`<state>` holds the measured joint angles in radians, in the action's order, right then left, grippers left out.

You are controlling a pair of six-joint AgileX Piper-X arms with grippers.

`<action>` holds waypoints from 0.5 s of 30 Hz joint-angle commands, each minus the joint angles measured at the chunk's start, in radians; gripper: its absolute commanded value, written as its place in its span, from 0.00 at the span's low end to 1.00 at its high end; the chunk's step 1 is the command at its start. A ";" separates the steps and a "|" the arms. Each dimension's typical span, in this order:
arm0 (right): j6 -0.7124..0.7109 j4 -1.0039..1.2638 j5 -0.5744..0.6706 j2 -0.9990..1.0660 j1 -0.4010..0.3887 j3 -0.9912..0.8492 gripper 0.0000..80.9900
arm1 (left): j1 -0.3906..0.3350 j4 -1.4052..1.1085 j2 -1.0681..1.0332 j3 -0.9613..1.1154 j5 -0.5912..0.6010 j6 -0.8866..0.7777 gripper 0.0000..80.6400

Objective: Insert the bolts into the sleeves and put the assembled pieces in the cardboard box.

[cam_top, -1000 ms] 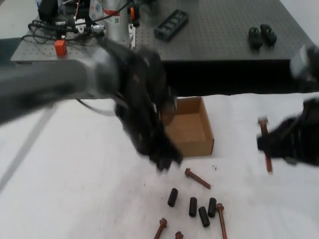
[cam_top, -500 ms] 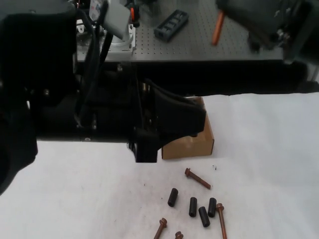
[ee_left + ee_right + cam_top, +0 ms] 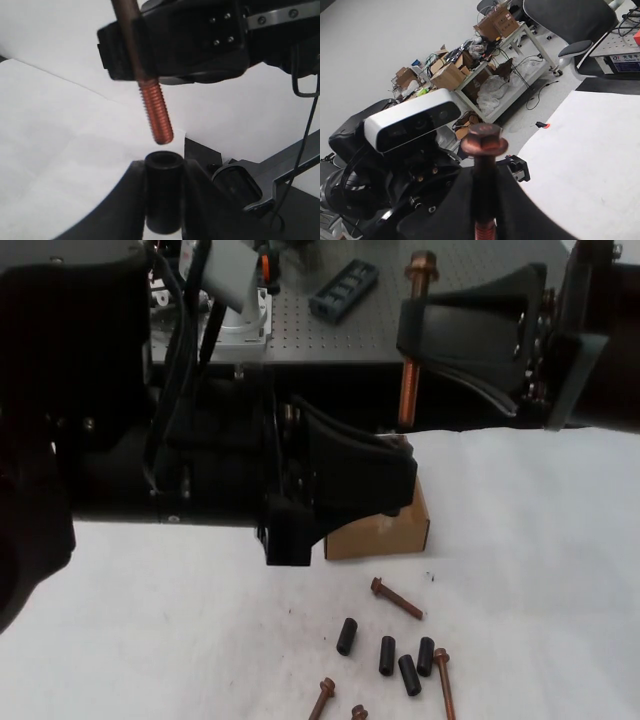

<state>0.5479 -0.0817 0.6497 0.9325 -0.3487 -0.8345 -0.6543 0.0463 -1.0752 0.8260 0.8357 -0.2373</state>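
Left wrist view: I have the left gripper (image 3: pixel 162 175) closed on a black sleeve (image 3: pixel 163 200), which stands upright between the two fingers with its open bore facing up. The copper bolt (image 3: pixel 152 107) hangs threaded end down, its tip just above the bore and apart from it, and a little off to one side of centre. The right gripper (image 3: pixel 134 52) is clamped on the bolt's smooth shank above the threads. Right wrist view: the flanged hex head stands proud of my right fingers, shank gripped between them. High view: the bolt is held upright, head uppermost, over the far edge of the white cloth (image 3: pixel 540 570); the left arm crosses in front of the cardboard box (image 3: pixel 385 530), hiding most of it, so I cannot tell what lies inside. Near the front edge of the cloth lie four loose sleeves (image 3: pixel 387 654) with four loose bolts (image 3: pixel 397 598) around them.
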 commanded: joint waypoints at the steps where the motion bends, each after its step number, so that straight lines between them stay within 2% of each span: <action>1: -0.043 -0.011 0.021 -0.002 -0.002 -0.007 0.02 | -0.003 -0.026 0.008 0.004 -0.042 -0.071 0.01; 7: -0.055 -0.032 0.033 -0.002 -0.002 -0.005 0.02 | -0.003 -0.026 0.008 0.004 -0.035 -0.077 0.01; 15: -0.074 -0.032 0.046 -0.002 -0.004 -0.005 0.02 | -0.003 -0.026 0.008 0.004 0.033 -0.077 0.01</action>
<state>0.4904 -0.1171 0.6718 0.9325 -0.3487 -0.8345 -0.6543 0.0463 -1.0752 0.8260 0.8268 -0.3071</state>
